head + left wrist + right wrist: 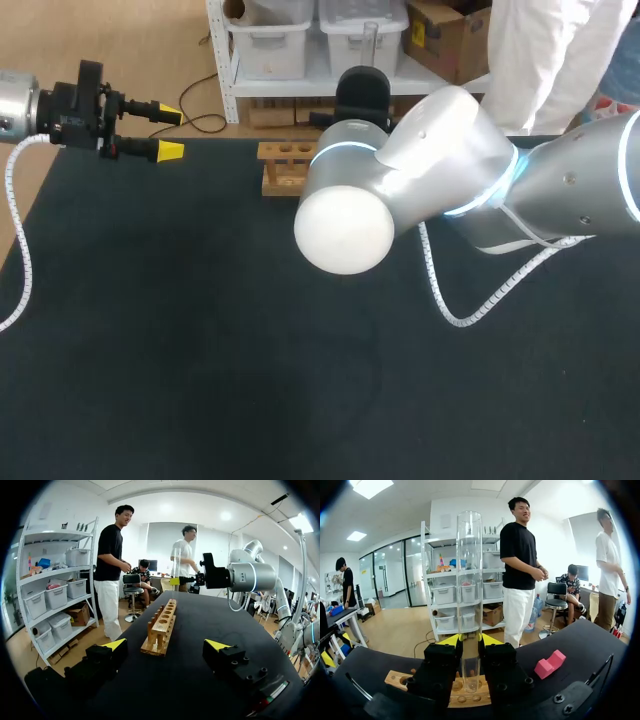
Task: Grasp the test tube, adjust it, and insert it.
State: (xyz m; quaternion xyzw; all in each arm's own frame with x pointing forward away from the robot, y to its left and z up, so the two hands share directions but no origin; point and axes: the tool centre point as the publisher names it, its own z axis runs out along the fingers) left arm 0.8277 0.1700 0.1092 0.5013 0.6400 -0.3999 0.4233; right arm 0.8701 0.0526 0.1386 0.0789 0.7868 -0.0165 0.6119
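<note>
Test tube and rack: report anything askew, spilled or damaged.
Nothing stands out. The test tube sits upright and intact in the right end effector, above the wooden rack, which stands level.

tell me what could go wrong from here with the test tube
The right tool holds the test tube upright over the wooden test tube rack. If its lower end misses a hole, it may hit the wood and crack or slip. The grip sits low on the glass, so the tube might tilt when pushed.

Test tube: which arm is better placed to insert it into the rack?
Right: the right jaws grip the upright test tube over the wooden rack; the left jaws are open, empty, farther from it.
</note>
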